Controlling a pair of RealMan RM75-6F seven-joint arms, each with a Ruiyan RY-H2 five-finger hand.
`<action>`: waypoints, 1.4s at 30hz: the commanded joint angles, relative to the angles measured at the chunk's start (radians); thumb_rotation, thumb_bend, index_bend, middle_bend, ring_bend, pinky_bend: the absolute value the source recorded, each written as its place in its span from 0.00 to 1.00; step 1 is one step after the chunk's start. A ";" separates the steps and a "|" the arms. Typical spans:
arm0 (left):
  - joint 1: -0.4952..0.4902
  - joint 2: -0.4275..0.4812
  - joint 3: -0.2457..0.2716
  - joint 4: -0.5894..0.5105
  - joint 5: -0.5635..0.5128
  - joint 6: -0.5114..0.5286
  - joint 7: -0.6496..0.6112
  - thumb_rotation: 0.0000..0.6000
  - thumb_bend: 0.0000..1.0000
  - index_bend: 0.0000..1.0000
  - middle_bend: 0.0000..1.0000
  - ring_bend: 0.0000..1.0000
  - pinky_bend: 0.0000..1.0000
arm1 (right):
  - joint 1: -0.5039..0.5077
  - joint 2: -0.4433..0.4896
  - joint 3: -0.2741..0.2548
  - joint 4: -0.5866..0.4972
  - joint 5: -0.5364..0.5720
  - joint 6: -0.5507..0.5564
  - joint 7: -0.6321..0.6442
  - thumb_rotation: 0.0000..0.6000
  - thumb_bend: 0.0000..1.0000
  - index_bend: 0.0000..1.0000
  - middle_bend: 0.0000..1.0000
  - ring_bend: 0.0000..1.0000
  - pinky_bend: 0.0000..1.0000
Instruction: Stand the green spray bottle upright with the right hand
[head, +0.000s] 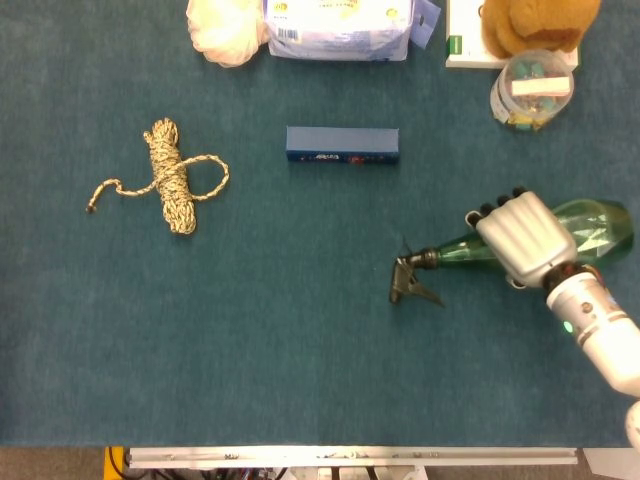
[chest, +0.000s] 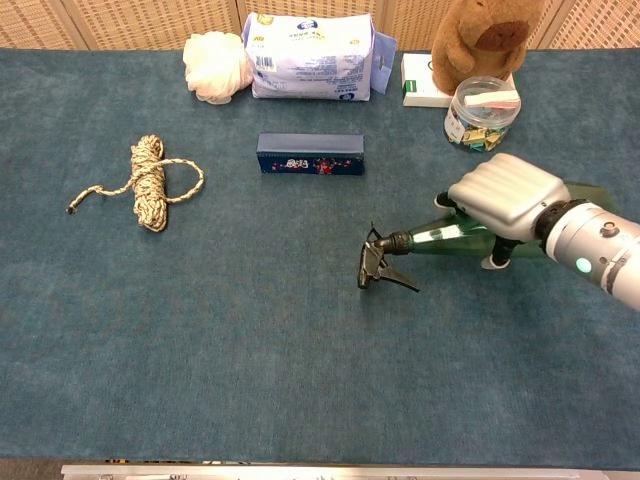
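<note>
Sitting on the bench are one spray bottle, one rope, one blue box, one jar, one plush toy, one white packet, one pale pink bath puff, and one green-and-white box.

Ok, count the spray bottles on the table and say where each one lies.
1. The green spray bottle lies on its side at the table's right, nozzle pointing left, with the right hand wrapped around its body. None other shows.
</note>
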 joint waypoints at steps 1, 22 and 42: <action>-0.002 0.000 0.002 0.001 -0.001 -0.006 0.003 1.00 0.00 0.49 0.50 0.34 0.45 | -0.029 0.067 0.024 -0.040 -0.117 -0.015 0.170 1.00 0.20 0.45 0.58 0.53 0.36; -0.019 0.003 0.015 0.001 -0.013 -0.054 0.024 1.00 0.00 0.49 0.49 0.34 0.45 | -0.166 -0.208 0.071 0.546 -0.898 0.334 1.452 1.00 0.29 0.45 0.61 0.53 0.37; -0.029 0.006 0.022 -0.001 -0.024 -0.079 0.030 1.00 0.00 0.49 0.50 0.34 0.45 | -0.272 -0.507 0.135 0.988 -0.786 0.535 1.908 1.00 0.29 0.45 0.62 0.53 0.40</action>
